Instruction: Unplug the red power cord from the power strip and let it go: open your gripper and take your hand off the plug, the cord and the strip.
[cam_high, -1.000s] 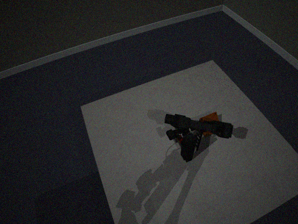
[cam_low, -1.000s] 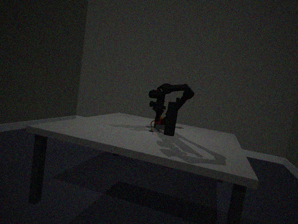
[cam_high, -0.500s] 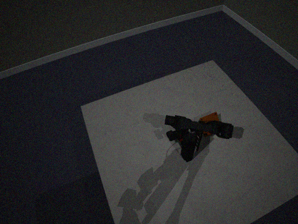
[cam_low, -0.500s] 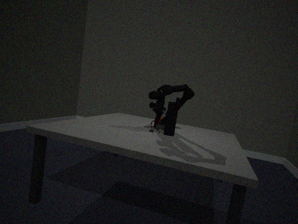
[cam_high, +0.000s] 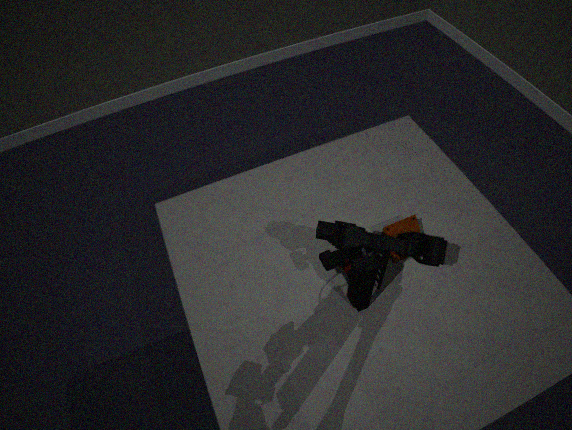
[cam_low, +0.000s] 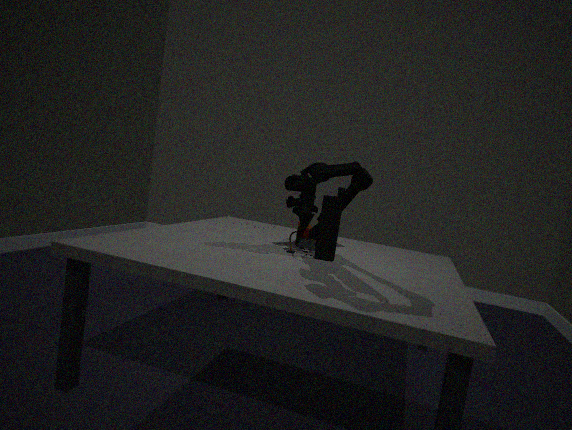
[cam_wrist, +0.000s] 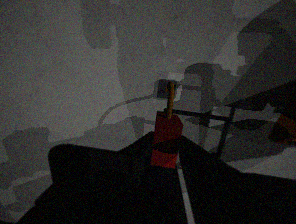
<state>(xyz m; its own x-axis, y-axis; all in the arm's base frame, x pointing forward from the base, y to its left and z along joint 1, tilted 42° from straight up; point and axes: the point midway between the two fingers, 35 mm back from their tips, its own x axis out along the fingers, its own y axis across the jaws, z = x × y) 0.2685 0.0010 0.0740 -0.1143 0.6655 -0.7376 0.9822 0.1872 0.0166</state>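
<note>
The red plug (cam_wrist: 167, 132) stands between the fingertips in the wrist view, with a thin orange-yellow piece (cam_wrist: 171, 102) reaching up from its top. A little red (cam_high: 347, 268) shows beside the hand in the top view. My gripper (cam_wrist: 166, 137) is closed against both sides of the plug, low over the table. In the exterior view the arm hides most of the plug. The power strip is too dark and covered to make out, so I cannot tell whether the plug sits in it.
A small dark block (cam_wrist: 161, 89) with a thin curved cord (cam_wrist: 120, 104) lies past the plug. Thin black bars (cam_wrist: 202, 115) are to its right. An orange box (cam_high: 402, 226) (cam_wrist: 285, 131) is near the arm. Long arm shadows cross the pale table (cam_high: 240, 200) (cam_low: 175, 237).
</note>
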